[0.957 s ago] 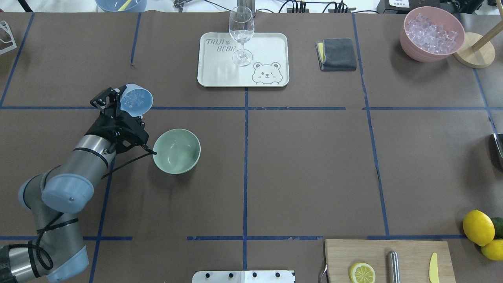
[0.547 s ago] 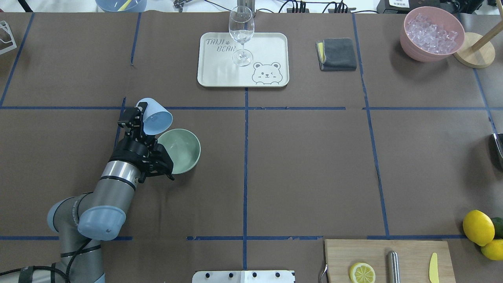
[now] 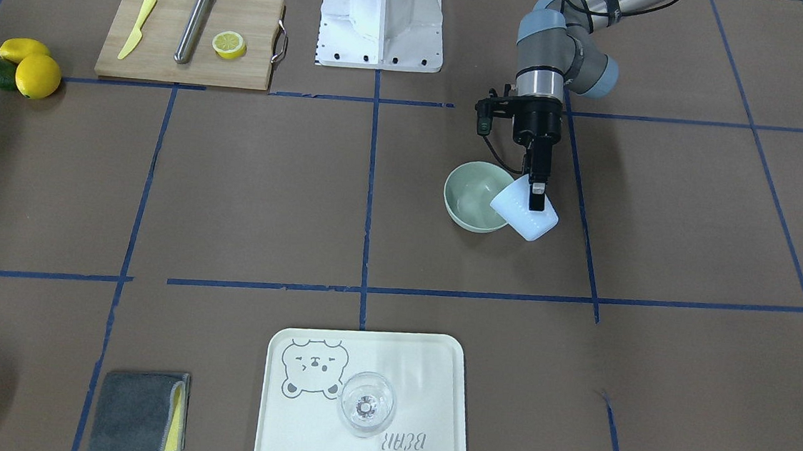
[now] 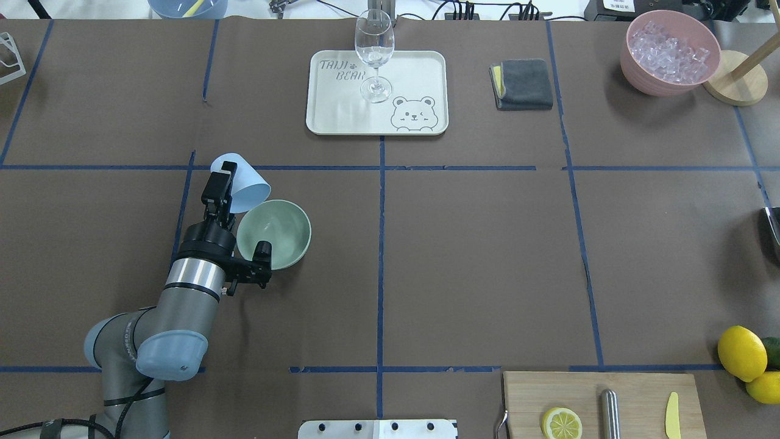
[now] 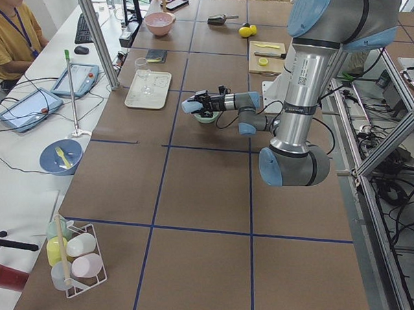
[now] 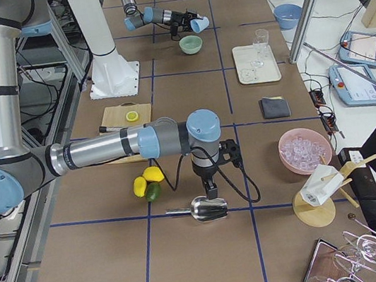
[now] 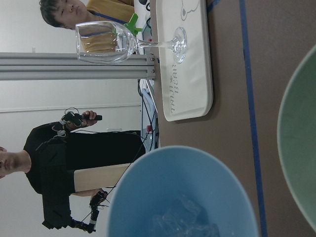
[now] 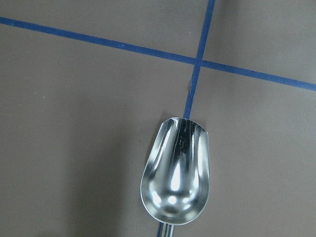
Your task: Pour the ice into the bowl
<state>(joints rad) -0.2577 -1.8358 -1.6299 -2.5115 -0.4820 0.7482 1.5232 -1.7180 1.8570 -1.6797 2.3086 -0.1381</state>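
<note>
Brown paper table (image 4: 475,256) taped into blue squares. Left gripper (image 4: 224,183) is clamped on a light blue cup (image 4: 247,186), one finger lying along the cup's outer wall. The cup is tipped well over on its side, with its mouth facing the green bowl (image 4: 286,235) and its lip over the bowl's far-left rim. In the wrist view the ice (image 7: 183,219) sits low inside the cup as a small clear clump, not yet out. The bowl stands on the left half of the table just right of the arm; from overhead it looks empty, though the front view is too washed out to be sure.

Right gripper (image 6: 208,189) hangs low at the right end of the table, just over a metal scoop (image 8: 175,173) lying on the paper; can't tell how its fingers stand.

Far middle: white tray (image 4: 420,67) with a wine glass (image 4: 374,52) upright on it. Far right: pink bowl (image 4: 634,67) full of ice cubes.
</note>
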